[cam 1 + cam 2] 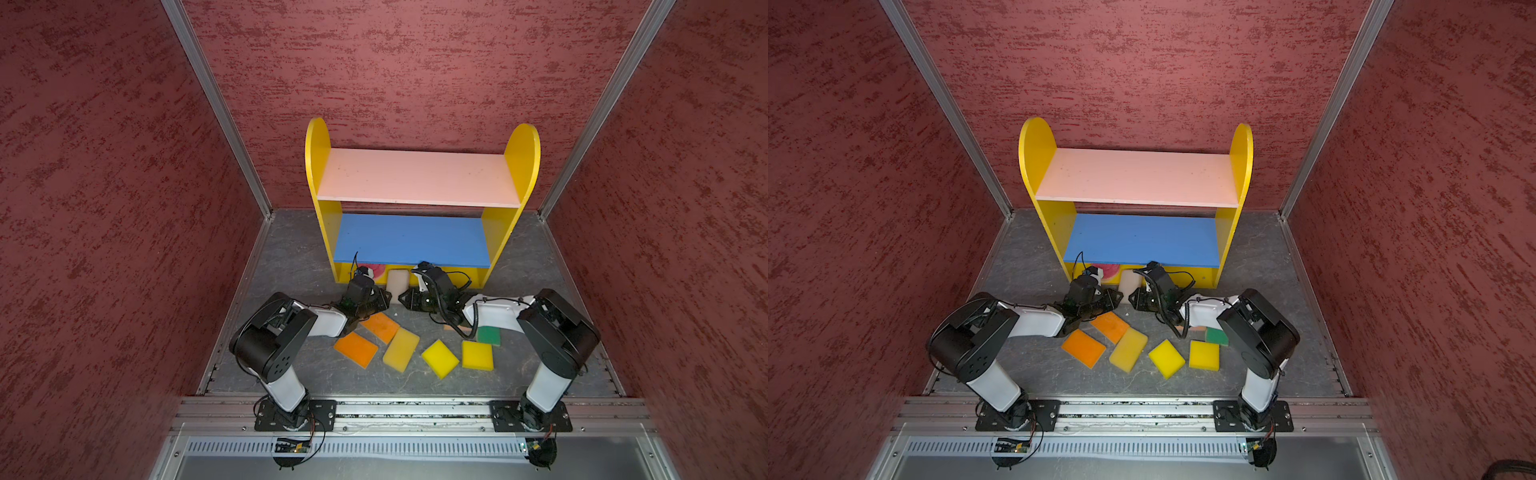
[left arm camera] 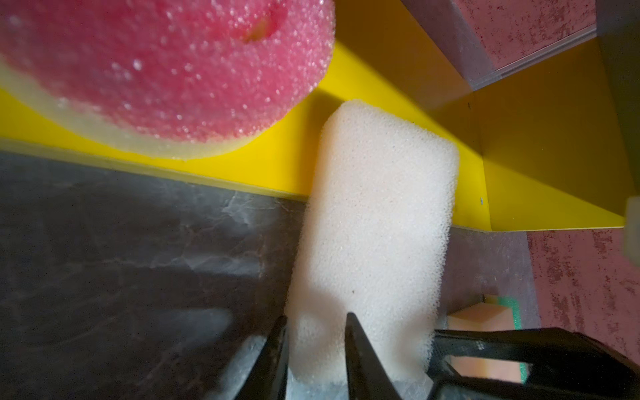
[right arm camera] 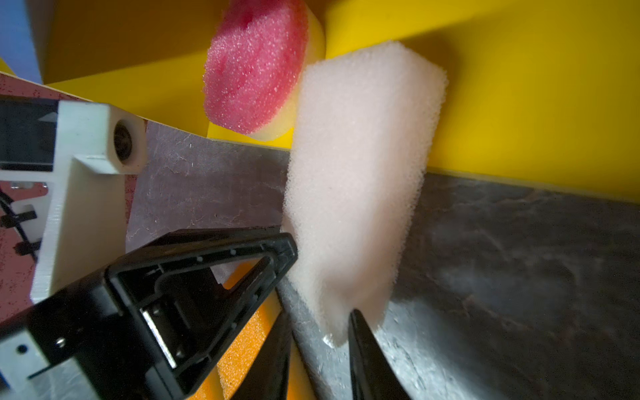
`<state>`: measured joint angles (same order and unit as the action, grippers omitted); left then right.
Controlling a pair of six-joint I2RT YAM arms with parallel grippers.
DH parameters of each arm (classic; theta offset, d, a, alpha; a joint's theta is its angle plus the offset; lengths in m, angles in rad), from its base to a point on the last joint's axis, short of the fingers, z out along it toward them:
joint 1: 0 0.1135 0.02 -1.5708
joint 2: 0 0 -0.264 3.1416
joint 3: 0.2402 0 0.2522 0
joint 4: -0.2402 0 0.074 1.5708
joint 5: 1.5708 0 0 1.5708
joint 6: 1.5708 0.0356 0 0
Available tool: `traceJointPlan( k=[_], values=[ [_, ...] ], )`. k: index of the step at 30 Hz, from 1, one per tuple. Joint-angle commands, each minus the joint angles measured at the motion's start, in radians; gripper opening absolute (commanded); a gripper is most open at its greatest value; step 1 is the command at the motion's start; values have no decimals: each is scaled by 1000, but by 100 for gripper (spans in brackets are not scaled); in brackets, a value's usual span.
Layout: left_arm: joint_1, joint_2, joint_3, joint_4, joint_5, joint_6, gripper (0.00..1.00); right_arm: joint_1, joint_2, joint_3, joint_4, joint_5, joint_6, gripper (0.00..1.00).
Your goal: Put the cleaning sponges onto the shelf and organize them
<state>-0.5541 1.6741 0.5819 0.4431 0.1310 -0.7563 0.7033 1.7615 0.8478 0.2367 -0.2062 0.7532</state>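
The shelf (image 1: 419, 178) stands at the back of the bench (image 1: 291, 257). The round sponge (image 1: 377, 270) lies on the shelf's bottom board, toward the left. Just right of it, the block sponge (image 1: 397, 280) straddles the board's front edge. Nearer the front, five sponges (image 1: 401, 349) lie in a loose row on the bench, with a sixth sponge (image 1: 489, 336) just behind the rightmost.
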Motion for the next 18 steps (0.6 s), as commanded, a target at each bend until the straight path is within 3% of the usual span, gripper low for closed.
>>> traceJointPlan(
  k=[1, 6, 18],
  values=[
    [-10, -19, -3, 12, 3, 2, 36, -18, -4, -34, 48, 92, 70, 35],
    [-25, -50, -9, -2, 0, 8, 40, -5, -45, -99, 74, 175, 109, 37],
    [-39, -40, -33, 3, 8, -11, 40, 48, -39, -141, 177, 216, 166, 34]
  ],
)
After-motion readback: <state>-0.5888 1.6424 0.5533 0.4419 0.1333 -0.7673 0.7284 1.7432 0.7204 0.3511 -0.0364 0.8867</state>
